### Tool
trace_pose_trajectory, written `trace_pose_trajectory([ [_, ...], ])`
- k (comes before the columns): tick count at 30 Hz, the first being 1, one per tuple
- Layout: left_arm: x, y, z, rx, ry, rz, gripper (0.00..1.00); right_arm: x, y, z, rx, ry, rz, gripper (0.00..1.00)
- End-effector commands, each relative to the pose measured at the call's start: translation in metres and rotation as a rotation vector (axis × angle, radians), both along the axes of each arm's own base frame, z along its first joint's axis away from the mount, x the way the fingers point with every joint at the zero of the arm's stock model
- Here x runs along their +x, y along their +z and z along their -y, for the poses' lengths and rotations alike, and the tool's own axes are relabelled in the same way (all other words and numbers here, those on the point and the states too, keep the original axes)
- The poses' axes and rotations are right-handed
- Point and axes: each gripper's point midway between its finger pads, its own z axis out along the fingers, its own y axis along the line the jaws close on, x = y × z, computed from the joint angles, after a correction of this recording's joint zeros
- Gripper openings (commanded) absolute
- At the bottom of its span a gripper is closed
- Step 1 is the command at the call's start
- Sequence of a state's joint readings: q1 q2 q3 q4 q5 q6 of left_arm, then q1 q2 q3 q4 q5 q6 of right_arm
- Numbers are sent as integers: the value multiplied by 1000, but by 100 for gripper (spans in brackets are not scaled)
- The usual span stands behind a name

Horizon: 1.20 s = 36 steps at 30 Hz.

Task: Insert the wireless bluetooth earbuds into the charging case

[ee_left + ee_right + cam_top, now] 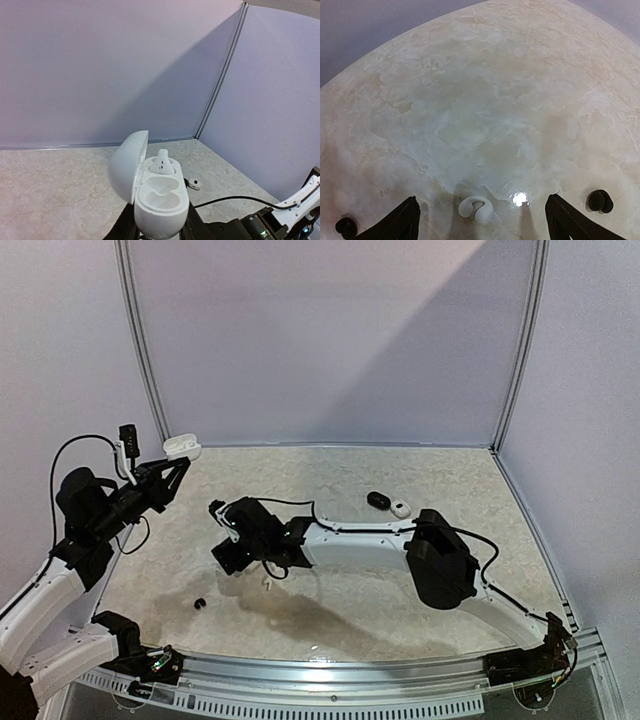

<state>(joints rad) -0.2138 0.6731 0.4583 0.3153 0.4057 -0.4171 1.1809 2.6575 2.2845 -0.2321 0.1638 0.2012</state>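
My left gripper is shut on a white charging case, held up off the table at the far left. Its lid stands open to the left. One white earbud sits in the far slot and the near slot is empty. My right gripper is open and hangs low over the table's middle left. A white earbud lies on the table between its fingers, touching neither. A black earbud lies outside the right finger and another black earbud outside the left one.
A small black case and a small white case lie together on the table at the back right of centre. A black earbud lies near the front left. The right arm's cable runs along the arm.
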Motion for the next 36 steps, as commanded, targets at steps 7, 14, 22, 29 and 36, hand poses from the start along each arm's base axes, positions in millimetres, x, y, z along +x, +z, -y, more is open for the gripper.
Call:
trace_pose_trajectory([
  [7,3,-5,-2,6,8,-15,0,5,-42,-8,-42,29,50,85],
  [14,7,-6,0,6,2,-20,0,9,-60,-1,-98,20,80,76],
  [22,7,-6,-1,9,6,-16,0,7,-71,3,-134,31,77,57],
  [29,6,-4,-1,11,3,-5,0,4,-55,7,-118,46,92,42],
  [36,5,-2,-1,10,4,0,0,-1,-31,21,-106,32,95,37],
])
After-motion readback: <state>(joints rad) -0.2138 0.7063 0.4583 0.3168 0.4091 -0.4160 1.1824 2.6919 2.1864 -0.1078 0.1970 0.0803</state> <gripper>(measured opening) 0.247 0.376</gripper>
